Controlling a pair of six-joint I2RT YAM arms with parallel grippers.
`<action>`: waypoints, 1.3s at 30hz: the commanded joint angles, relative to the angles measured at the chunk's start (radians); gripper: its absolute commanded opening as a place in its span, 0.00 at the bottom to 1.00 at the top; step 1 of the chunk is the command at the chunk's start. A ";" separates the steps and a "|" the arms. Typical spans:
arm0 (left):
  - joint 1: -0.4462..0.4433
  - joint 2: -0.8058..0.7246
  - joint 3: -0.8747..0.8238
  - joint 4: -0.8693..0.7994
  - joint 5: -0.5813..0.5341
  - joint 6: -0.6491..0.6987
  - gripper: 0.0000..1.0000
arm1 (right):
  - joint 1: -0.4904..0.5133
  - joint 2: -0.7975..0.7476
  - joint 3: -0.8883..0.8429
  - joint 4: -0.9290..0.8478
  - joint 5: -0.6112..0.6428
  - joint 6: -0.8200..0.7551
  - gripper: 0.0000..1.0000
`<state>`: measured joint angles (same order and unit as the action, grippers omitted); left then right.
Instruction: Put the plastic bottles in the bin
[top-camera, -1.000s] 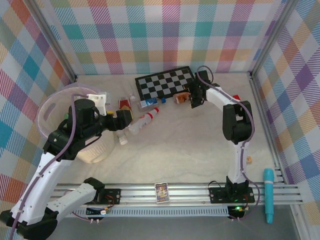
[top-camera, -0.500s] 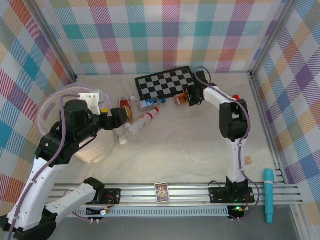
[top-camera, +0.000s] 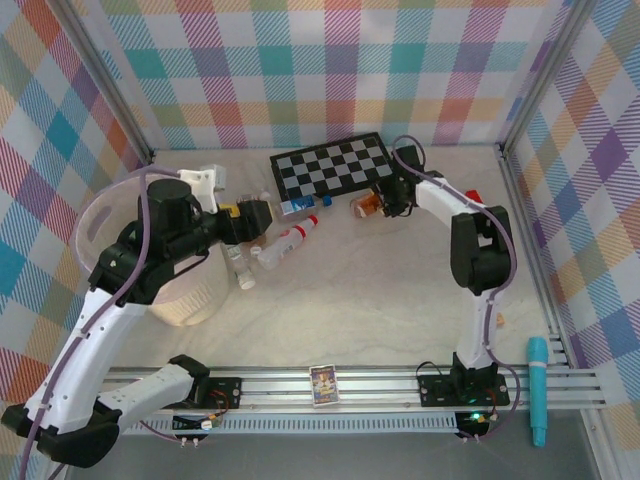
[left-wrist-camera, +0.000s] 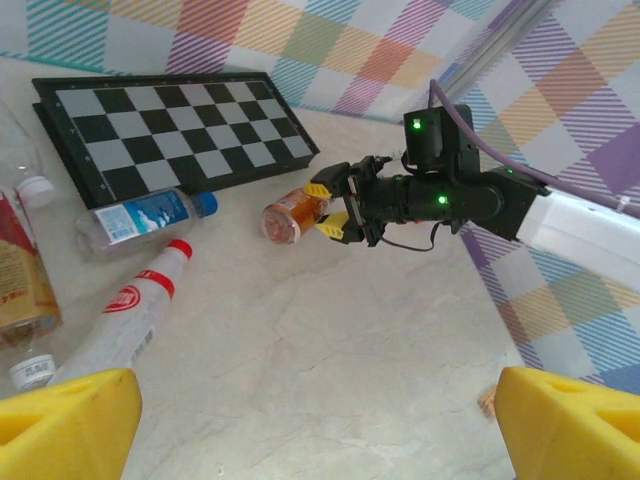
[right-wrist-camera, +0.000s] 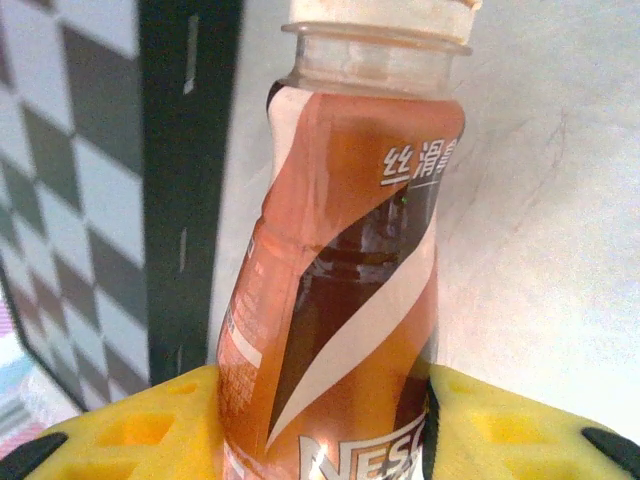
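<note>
Top external view: right gripper (top-camera: 384, 203) sits upper centre-right in the frame, just off the lower right corner of the checkerboard (top-camera: 335, 165), with the brown bottle (top-camera: 366, 204) lying on its side at its tips. Right wrist view: the labelled body sits between the two yellow pads (right-wrist-camera: 150, 425), both pressed flat against its sides. It is a pinch across the lower body, cap pointing away toward the top of the frame. Probably chosen because the body is the broadest, firmest place to hold, where the neck would slip. Cannot tell whether the bottle is off the table (top-camera: 380, 290) yet. Left gripper (top-camera: 255, 215), centre-left, has its fingers spread wide and holds nothing. It hangs over the cluster of loose bottles; in its own view a clear blue-capped bottle (left-wrist-camera: 140, 218) and a white red-capped bottle (left-wrist-camera: 125, 315) lie at left. My guess is that it is waiting to take the brown bottle from the right gripper, being the arm nearest the bin (top-camera: 185, 305) at the left of the frame. The brown bottle is well apart from the bin, across the table. Several bottles lie outside the bin, so the job looks far from finished.
</note>
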<state>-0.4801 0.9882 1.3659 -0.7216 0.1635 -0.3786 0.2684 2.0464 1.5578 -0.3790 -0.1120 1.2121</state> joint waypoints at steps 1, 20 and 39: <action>-0.040 0.033 0.051 0.022 0.018 0.006 0.91 | -0.002 -0.109 -0.027 0.028 -0.088 -0.185 0.47; -0.180 0.312 0.176 0.082 0.017 0.056 1.00 | 0.063 -0.406 -0.124 0.280 -0.826 -0.600 0.49; -0.179 0.449 0.187 0.199 0.069 -0.002 0.87 | 0.114 -0.490 -0.190 0.439 -0.956 -0.535 0.49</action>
<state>-0.6521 1.4254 1.5307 -0.5781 0.1951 -0.3569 0.3748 1.6005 1.3712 -0.0193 -1.0351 0.6670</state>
